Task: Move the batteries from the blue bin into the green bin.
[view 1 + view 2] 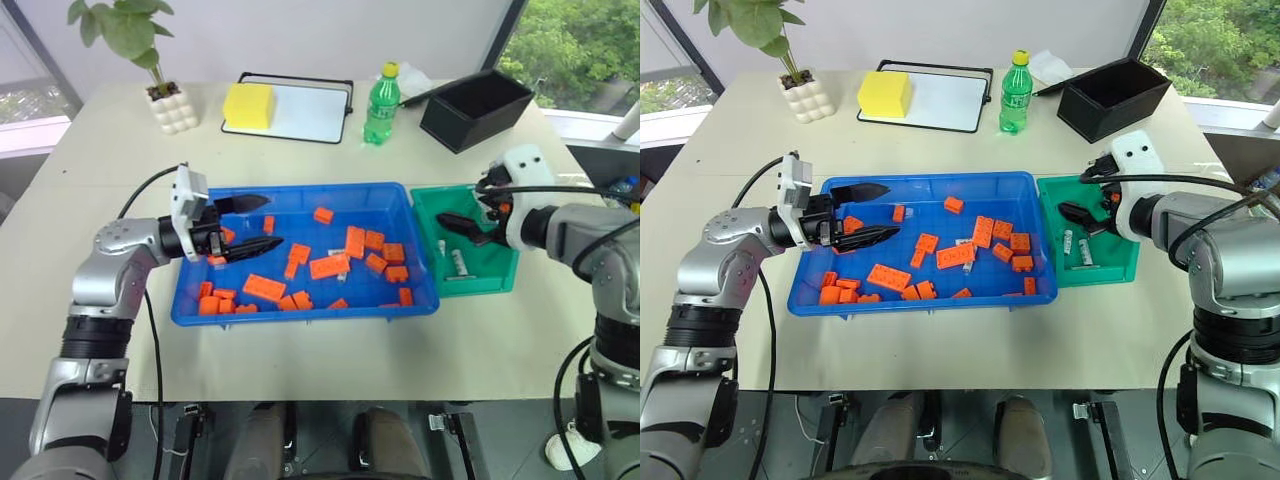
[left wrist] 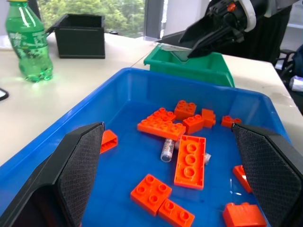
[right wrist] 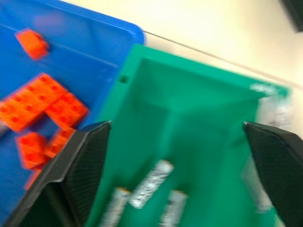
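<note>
The blue bin lies in the middle of the pale bench, and everything else can be placed from it. Inside it lie many orange blocks, scattered over its floor with a cluster in the corner nearest the left arm. Two batteries are visible in the blue bin, one lying beside a long orange block near the bin's middle and the other poking out from under the far side of that same block. The left gripper reaches in over the blue bin's left end, pointing across the bin toward the green bin, its fingers spread wide apart with nothing between them. The green bin sits touching or just beside the blue bin's right end. On its floor lie three batteries, side by side near the middle. The right gripper hangs over the green bin at the side away from the blue bin, angled down into it, its fingers standing wide apart and empty, above the batteries and not touching them. Beyond the blue bin, at the far edge of the bench, stand a green bottle, a black box off toward the green bin's side, a white board with a yellow sponge on it, and a potted plant toward the left arm's side.
</note>
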Action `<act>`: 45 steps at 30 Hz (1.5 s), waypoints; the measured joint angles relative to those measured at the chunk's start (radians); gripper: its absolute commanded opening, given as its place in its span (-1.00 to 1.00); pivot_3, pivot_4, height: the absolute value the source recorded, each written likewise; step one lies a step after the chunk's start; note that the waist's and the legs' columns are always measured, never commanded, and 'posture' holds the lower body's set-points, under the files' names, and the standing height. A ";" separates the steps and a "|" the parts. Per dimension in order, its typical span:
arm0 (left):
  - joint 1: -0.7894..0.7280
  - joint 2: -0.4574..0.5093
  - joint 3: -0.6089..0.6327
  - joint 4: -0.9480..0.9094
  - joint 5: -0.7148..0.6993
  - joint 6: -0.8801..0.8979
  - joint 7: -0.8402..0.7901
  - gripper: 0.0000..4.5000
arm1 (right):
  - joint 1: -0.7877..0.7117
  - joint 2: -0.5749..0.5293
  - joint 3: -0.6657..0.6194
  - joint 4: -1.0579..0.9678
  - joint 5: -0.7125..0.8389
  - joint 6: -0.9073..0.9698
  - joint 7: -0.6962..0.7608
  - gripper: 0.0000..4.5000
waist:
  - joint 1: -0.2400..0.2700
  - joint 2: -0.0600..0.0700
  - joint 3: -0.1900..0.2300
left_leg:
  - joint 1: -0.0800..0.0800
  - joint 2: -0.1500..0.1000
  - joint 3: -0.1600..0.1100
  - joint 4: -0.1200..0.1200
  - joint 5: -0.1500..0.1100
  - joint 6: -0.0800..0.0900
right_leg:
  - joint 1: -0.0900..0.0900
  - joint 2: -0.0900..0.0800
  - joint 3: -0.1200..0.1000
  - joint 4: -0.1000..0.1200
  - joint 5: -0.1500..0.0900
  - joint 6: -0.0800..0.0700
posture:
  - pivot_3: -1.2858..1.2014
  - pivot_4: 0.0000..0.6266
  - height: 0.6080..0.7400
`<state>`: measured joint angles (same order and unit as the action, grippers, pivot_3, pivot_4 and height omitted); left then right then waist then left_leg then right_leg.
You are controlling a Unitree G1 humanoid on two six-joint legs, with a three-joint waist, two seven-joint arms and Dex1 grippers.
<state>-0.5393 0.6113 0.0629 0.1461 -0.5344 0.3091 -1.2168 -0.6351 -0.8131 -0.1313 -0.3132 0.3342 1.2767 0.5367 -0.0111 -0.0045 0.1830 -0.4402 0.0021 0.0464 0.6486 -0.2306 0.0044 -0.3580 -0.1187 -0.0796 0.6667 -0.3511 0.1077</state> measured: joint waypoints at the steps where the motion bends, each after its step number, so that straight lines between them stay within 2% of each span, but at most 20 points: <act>1: 0.002 0.003 0.002 -0.001 0.000 0.000 0.001 1.00 | -0.017 -0.016 0.018 0.017 -0.007 -0.045 0.014 0.96 | -0.001 0.000 0.000 | 0.000 0.000 0.000 0.000 0.000 0.000 | 0.000 0.000 0.000 0.000 0.000 0.000 | 0.03 -0.52 0.99; 5: 0.012 0.006 0.005 -0.013 0.000 0.001 0.018 1.00 | -0.106 -0.046 0.071 0.060 0.010 -0.206 0.139 0.96 | -0.002 0.000 0.000 | 0.000 0.000 0.000 0.000 0.000 0.000 | 0.000 0.000 0.000 0.000 0.000 0.000 | 0.03 -0.52 0.99; 13: 0.061 0.009 0.015 -0.048 0.000 0.009 0.049 1.00 | -0.127 -0.143 0.234 0.105 0.069 -0.375 0.492 0.96 | 0.000 0.000 0.000 | 0.000 0.000 -0.001 0.002 0.000 0.000 | 0.001 0.000 0.000 0.000 0.000 0.000 | 0.03 -0.52 0.99; 21: 0.100 0.003 0.033 -0.134 -0.009 0.033 0.102 1.00 | -0.238 -0.039 0.410 0.213 0.039 -0.527 0.699 0.96 | -0.002 0.000 0.000 | 0.000 0.001 -0.001 0.002 0.000 0.000 | 0.001 0.000 0.000 0.000 0.000 0.000 | 0.03 -0.52 0.99; 32: 0.180 0.001 0.051 -0.243 -0.041 0.074 0.180 1.00 | -0.288 0.163 0.551 0.336 -0.037 -0.609 0.759 0.96 | -0.001 -0.001 0.000 | 0.000 0.001 -0.002 0.003 0.000 0.000 | 0.002 0.000 -0.002 0.001 0.000 0.000 | 0.03 -0.52 0.99; 45: 0.224 -0.002 0.072 -0.309 -0.065 0.095 0.240 1.00 | -0.287 0.256 0.635 0.480 -0.179 -0.759 0.775 0.96 | -0.001 -0.001 0.000 | 0.000 0.000 -0.003 0.004 0.000 0.000 | 0.002 0.000 -0.002 0.001 0.000 0.000 | 0.03 -0.52 0.99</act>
<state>-0.3149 0.6088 0.1345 -0.1630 -0.5992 0.4039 -0.9772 -0.9219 -0.5572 0.5033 0.1663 0.1555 0.5179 1.3121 -0.0124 -0.0050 0.1833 -0.4400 0.0022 0.0434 0.6521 -0.2308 0.0046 -0.3563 -0.1186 -0.0816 0.6682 -0.3511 0.1077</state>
